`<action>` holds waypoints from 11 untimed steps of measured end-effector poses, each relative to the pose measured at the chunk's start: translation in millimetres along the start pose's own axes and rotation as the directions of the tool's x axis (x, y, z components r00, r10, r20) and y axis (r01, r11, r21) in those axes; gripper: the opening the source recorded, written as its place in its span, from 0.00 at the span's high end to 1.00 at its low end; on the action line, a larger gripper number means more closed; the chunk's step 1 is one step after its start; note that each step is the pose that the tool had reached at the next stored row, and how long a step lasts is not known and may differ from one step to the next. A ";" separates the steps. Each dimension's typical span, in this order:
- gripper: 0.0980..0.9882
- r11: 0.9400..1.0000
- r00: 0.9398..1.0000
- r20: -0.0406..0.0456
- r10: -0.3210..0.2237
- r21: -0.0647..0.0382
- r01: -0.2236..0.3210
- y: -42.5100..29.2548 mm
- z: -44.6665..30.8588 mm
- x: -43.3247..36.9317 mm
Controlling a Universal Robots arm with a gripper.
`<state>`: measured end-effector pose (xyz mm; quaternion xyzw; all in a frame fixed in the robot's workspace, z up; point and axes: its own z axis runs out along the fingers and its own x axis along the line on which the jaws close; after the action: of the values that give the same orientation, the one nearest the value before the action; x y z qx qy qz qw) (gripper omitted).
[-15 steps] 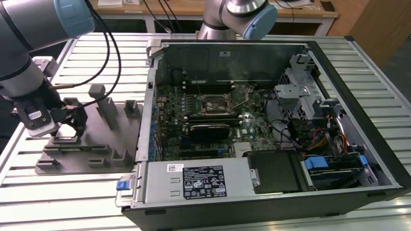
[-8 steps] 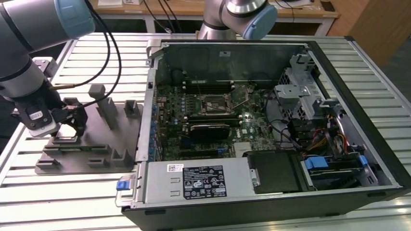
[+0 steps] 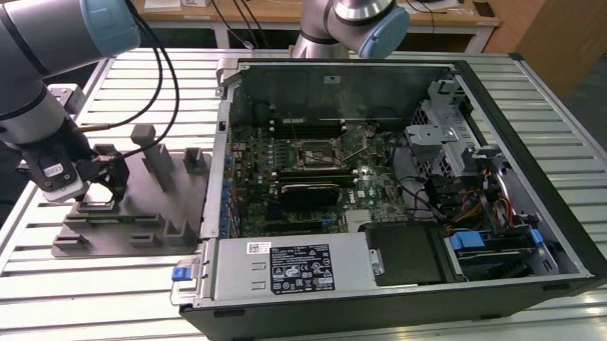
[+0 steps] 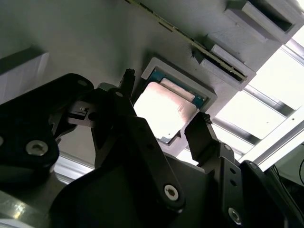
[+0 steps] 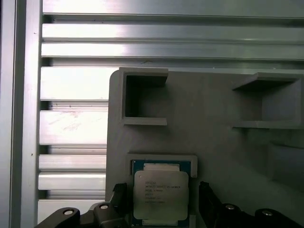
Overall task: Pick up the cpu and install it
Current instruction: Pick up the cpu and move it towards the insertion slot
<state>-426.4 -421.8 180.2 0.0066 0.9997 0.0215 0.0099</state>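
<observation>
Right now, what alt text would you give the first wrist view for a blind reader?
A silver cpu lies flat in a shallow pocket of a grey plate. The open gripper straddles it, one dark finger on each side with a gap between. Beyond the plate lies a slatted metal table.

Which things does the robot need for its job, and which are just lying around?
Needed: the cpu, the open gripper straddling it, the motherboard socket.
Just there: the grey plate's upright posts, power supply, case cables.
</observation>
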 end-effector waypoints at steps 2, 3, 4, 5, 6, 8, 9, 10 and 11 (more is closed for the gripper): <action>0.32 1.000 1.000 0.000 0.000 0.000 0.000 0.0 -0.7 0.0; 0.32 1.000 1.000 0.000 0.000 0.000 0.000 0.0 -0.8 -0.1; 0.32 1.000 1.000 0.000 0.000 0.000 0.000 0.0 -0.8 -0.1; 0.32 1.000 1.000 0.000 0.000 0.000 0.000 0.0 -0.8 -0.1; 0.32 1.000 1.000 0.000 0.000 0.000 0.000 0.0 -0.8 -0.1; 0.32 1.000 1.000 0.000 0.010 0.000 -0.010 0.0 -0.8 0.1; 0.32 1.000 1.000 0.000 0.018 0.000 -0.018 -0.1 -0.8 0.7; 0.32 1.000 1.000 0.001 0.026 0.000 -0.026 0.0 -0.7 1.5; 0.32 0.999 0.999 0.001 0.033 0.000 -0.033 0.0 -0.7 2.7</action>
<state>-429.1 -421.7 180.9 0.0230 0.9995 0.0215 0.0102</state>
